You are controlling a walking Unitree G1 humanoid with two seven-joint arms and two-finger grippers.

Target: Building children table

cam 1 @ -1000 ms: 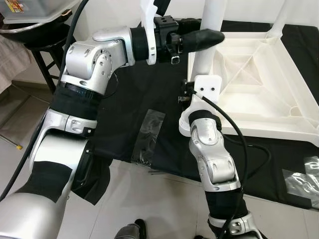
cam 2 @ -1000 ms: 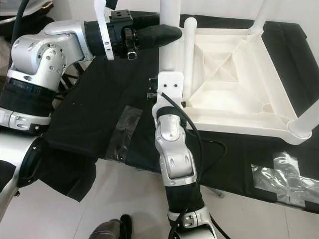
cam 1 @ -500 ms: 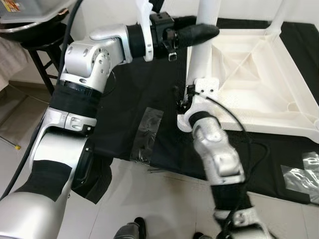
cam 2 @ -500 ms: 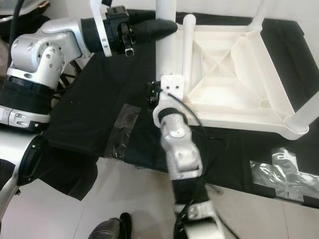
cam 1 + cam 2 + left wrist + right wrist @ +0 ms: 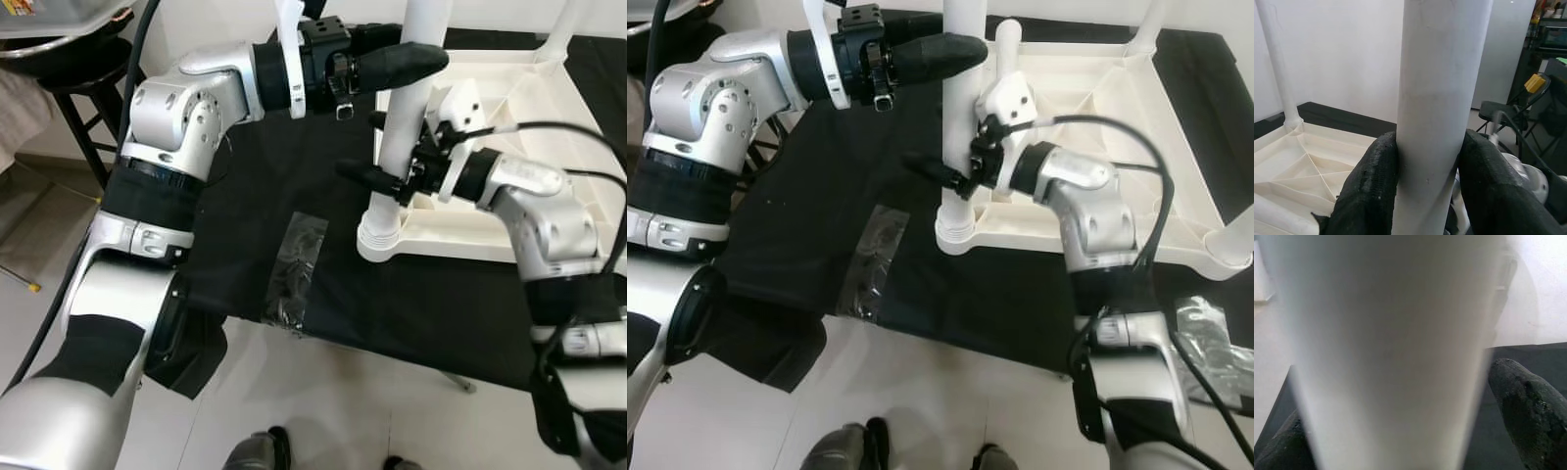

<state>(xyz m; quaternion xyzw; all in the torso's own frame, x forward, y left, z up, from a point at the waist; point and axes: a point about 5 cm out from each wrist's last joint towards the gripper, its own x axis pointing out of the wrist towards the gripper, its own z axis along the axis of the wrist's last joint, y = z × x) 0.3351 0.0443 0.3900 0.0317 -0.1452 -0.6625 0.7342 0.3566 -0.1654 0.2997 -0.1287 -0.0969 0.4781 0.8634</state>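
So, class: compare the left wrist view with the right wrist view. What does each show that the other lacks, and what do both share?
Left wrist view: the upturned white plastic tabletop with its ribs, a second thin white leg, and the left hand clamping the leg. Right wrist view: a blurred close-up, with the right hand's dark fingers either side. Shared: the thick white plastic table leg.

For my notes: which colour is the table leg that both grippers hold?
White table leg; left eye view.
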